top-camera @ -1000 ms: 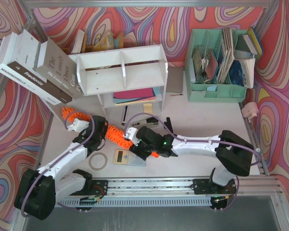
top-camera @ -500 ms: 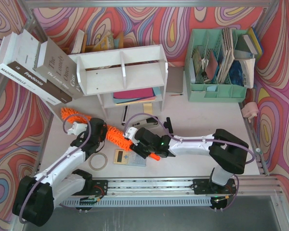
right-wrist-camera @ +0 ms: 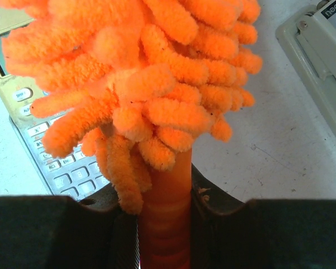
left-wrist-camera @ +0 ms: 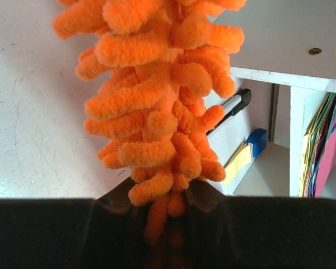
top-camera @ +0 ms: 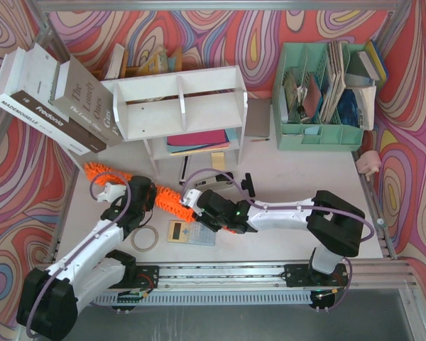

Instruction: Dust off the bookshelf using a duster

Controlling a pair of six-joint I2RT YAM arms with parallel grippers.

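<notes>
Duster (top-camera: 172,201), one, orange: its mid-length is hidden under the left tool (top-camera: 140,189) and its handle under the right tool (top-camera: 197,206), so the handle's end is hard to make out from above. The left tool is closed on the fluffy head, its tips buried in the pile in its wrist view. The right tool is clamped on the slim handle just where the fluff ends. Since a second ago both tools and the duster have slid slightly leftward. Head: plump bright-orange strands, whether touching the tabletop (top-camera: 291,177) cannot be told. Bookshelf (top-camera: 177,106), white, stands beyond the left tool, apart from the duster. Calculator (top-camera: 190,232) just below the right tool; tape roll (top-camera: 144,238) near the left tool.
</notes>
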